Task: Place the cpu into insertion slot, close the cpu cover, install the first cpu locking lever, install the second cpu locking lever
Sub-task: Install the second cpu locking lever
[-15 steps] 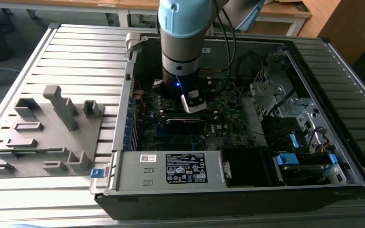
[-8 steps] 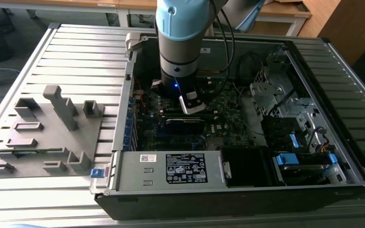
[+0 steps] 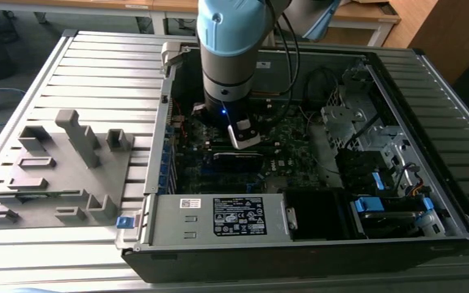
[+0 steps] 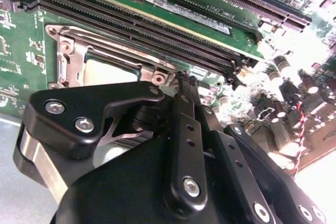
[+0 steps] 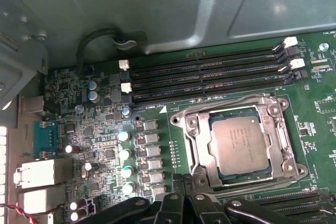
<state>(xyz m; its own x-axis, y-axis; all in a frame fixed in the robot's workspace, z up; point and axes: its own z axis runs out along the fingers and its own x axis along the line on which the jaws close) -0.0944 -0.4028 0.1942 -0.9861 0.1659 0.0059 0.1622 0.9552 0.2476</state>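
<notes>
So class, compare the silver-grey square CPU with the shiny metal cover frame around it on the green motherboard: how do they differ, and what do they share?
The silver-grey square CPU is a solid flat plate with a dull top; the shiny metal cover frame is open in the middle and glints. The CPU sits inside; the frame surrounds it, closed flat over its edges. The frame reaches further out than the CPU. Both are square, metal and lie flat on the green motherboard.

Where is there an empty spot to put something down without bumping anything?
The ribbed grey metal table is bare between the grey plastic fixture block and the open black computer case, and beyond the block. Inside the case it is crowded: the dark green motherboard, long black memory slots, silver-grey square cpu and the gripper.
</notes>
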